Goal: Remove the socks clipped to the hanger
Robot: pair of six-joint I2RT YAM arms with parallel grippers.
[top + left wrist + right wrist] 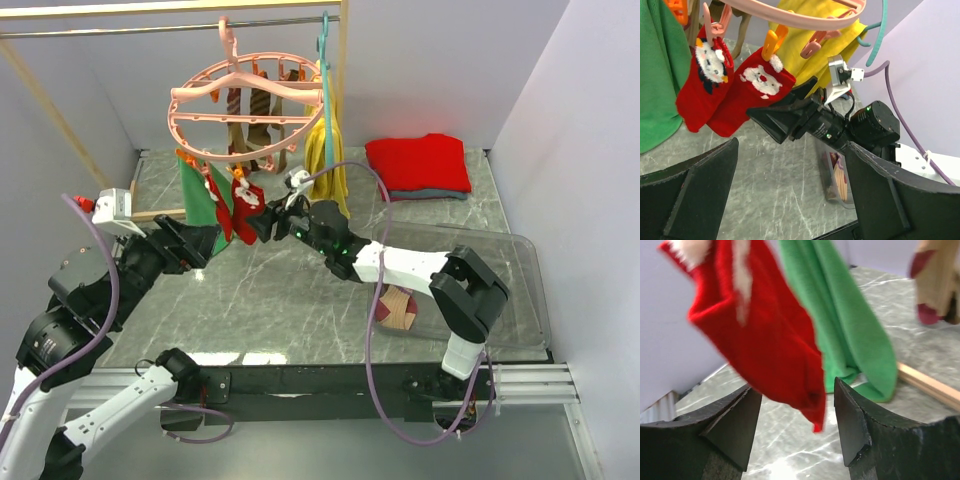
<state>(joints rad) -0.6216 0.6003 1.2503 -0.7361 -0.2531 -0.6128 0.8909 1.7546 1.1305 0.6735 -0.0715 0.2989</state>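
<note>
The salmon-pink ring hanger (pixel 240 105) hangs from the rail at the back. Brown-and-tan striped socks (pixel 250 118) are clipped at its far side. Two red socks (pixel 243 207) with white faces hang from clips at its near side and also show in the left wrist view (pixel 747 95). My right gripper (pixel 258 222) is open. In the right wrist view the toe of a red sock (pixel 780 350) hangs between its fingers (pixel 732 425), untouched. My left gripper (pixel 205 240) is open and empty, high and just left of the red socks, facing the right gripper (pixel 777 120).
A green cloth (pixel 194 195) hangs beside the red socks. A yellow cloth (pixel 325 150) hangs on a teal hanger (pixel 325 60). A folded red garment (pixel 418 163) lies at the back right. A clear bin (pixel 500 290) at the right holds a patterned sock (pixel 398 308).
</note>
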